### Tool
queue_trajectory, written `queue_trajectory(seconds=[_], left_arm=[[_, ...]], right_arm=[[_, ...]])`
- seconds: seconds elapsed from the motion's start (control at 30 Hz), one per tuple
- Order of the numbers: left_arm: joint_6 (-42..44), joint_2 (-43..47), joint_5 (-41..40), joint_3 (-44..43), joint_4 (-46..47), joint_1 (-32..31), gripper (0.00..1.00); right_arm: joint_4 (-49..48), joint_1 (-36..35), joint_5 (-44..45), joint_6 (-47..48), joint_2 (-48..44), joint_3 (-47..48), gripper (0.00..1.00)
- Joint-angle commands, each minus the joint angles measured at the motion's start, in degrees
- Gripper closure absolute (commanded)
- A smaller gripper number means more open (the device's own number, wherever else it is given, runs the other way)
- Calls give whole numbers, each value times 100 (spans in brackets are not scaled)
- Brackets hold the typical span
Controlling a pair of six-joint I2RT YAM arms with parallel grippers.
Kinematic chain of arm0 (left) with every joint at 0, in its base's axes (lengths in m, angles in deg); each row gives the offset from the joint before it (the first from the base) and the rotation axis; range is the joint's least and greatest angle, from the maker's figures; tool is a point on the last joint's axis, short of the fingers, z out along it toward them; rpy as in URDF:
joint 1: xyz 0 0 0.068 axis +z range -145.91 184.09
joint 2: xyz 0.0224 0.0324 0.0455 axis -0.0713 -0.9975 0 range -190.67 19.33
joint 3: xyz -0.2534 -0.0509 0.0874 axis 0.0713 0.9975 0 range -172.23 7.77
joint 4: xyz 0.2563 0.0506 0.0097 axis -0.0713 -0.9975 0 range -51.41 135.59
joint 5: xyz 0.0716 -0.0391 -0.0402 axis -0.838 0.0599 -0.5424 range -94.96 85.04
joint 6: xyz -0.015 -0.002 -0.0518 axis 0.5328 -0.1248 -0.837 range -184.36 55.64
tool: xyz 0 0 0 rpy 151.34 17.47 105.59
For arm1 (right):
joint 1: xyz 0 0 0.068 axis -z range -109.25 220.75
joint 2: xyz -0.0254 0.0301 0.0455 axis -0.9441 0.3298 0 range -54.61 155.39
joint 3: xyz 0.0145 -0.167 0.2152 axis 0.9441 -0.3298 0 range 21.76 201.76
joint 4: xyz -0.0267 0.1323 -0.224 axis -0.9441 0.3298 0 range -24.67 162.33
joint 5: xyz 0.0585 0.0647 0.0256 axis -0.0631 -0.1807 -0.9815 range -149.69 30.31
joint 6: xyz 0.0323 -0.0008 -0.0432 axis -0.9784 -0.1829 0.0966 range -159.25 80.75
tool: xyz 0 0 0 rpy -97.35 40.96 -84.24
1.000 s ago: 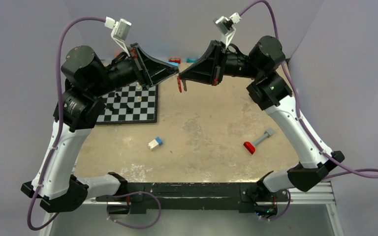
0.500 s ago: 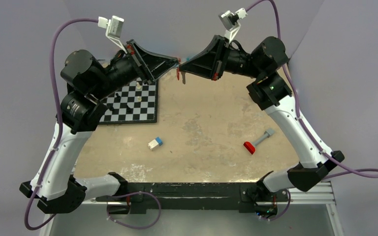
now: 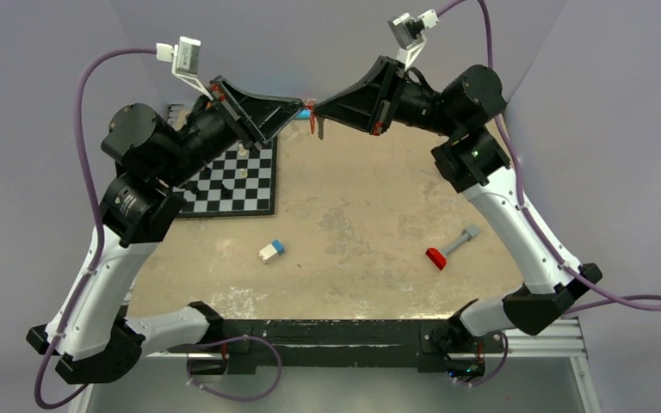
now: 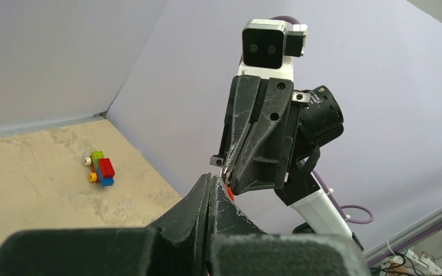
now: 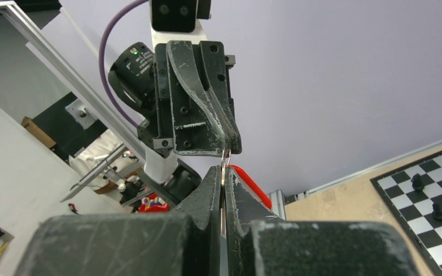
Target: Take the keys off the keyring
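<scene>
Both end effectors have shifted farther up the overhead view, still tip to tip. The left end effector (image 3: pixel 298 104) and right end effector (image 3: pixel 319 107) are each clenched on the keyring (image 5: pixel 225 164). It is held in the air between them, over the far edge of the surface (image 3: pixel 370 215). A red key (image 3: pixel 312 126) hangs below the tips.

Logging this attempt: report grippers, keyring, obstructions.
Left gripper and right gripper shut, tip to tip, both pinching the keyring. Red key hangs beneath, not yet off. Chessboard lies below the left gripper, out of the way.
</scene>
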Motion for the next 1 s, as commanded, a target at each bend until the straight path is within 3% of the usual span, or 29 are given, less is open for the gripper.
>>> queue_trajectory(seconds=[0.0, 0.1, 0.17, 0.23, 0.33, 0.4, 0.43, 0.63, 0.97], left_arm=[[-90, 37, -238, 41, 151, -71, 100], [-54, 43, -204, 4, 91, -73, 100], [116, 79, -262, -86, -67, -68, 83], [382, 122, -301, -255, -365, -71, 57], [889, 150, -446, -620, -950, -30, 42], [1108, 144, -329, -822, -1228, 72, 42], [1202, 100, -164, -966, -1353, 130, 47], [1791, -809, 1636, -2576, -2604, 300, 58], [1282, -1439, 3315, -2968, -2431, 320, 66]], right_arm=[[-584, 5, 174, -157, -60, 86, 100], [-565, -3, 184, -148, -82, 79, 100], [-492, 0, 202, -97, -133, 52, 100], [-409, 5, 212, -28, -204, -1, 100], [-220, 5, 126, 131, -333, -103, 100], [-18, 11, 34, 297, -412, -112, 100], [105, 13, -21, 386, -428, -92, 100], [605, 22, -504, 767, -404, 125, 100], [1779, 22, -1109, 1416, -291, 689, 100]])
